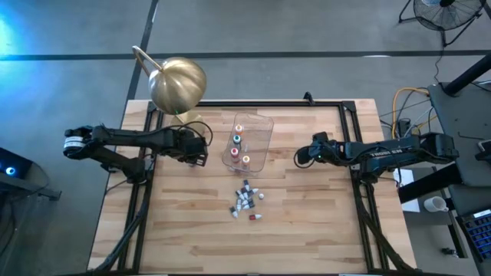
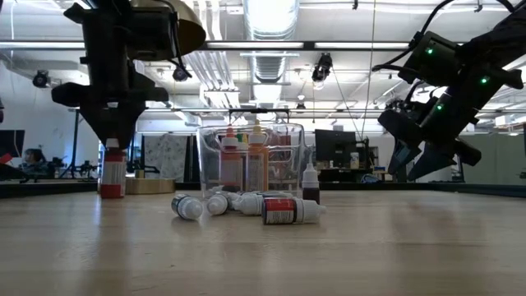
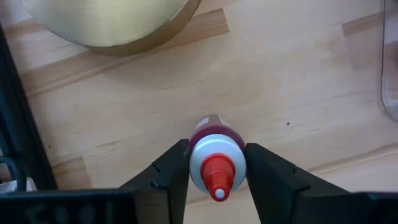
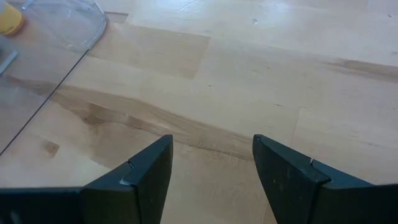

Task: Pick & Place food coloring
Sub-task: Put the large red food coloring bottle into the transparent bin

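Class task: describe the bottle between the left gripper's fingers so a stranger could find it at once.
Start at the brass lamp. Just below it in the high view, left of the clear tub, the left gripper brackets one upright, red-capped bottle. It stands alone, away from the pile.

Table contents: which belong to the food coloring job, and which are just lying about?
Job:
- red-capped bottle between the left tool fingers
- loose bottles mid-table
- bottles in the clear tub

Lying about:
- brass dome lamp
- right tool, open, over bare wood

Robotics lab, exposed ceiling ducts [image 2: 271,62], monitors [image 2: 333,148], framed wooden table [image 1: 307,222]
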You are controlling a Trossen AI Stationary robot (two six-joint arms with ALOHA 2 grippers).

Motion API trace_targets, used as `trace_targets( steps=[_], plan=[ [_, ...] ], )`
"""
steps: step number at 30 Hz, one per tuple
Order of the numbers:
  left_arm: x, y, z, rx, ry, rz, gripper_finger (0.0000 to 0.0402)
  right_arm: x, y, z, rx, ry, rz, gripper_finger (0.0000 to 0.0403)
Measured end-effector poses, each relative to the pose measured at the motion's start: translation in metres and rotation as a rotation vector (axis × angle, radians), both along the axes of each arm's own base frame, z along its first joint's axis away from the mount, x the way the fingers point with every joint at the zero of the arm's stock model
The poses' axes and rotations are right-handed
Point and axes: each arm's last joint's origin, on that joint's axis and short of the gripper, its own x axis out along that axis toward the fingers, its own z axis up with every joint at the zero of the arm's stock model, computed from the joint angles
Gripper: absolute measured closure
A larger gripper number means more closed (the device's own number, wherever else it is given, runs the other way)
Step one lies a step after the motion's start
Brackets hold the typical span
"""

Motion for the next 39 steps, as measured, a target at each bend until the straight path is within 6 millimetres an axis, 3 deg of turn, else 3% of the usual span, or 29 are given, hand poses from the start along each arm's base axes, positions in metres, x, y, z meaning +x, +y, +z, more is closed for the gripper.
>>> trace_targets(
  steps=[12, 22, 27, 32, 39],
  plan=[
    [0.001, -0.001, 0.002, -0.036, -0.016, 0.019, 0.0308, 0.000, 0.000, 0.000, 0.000, 0.000, 0.000, 0.0188],
    [0.024, -0.012, 0.049, -0.021, -0.182, -0.068, 0.0308, 0.000, 0.000, 0.000, -0.005, 0.007, 0.008, 0.0188],
    [0.049, -0.013, 0.078, 0.022, -0.234, -0.165, 0.0308, 0.000, 0.000, 0.000, -0.020, 0.026, 0.035, 0.0188],
    [0.086, -0.009, 0.110, 0.116, -0.254, -0.272, 0.0308, 0.000, 0.000, 0.000, -0.022, 0.029, 0.039, 0.0188],
    [0.132, -0.004, 0.144, 0.197, -0.134, -0.428, 0.0308, 0.000, 0.000, 0.000, -0.022, 0.029, 0.038, 0.0188]
  ],
)
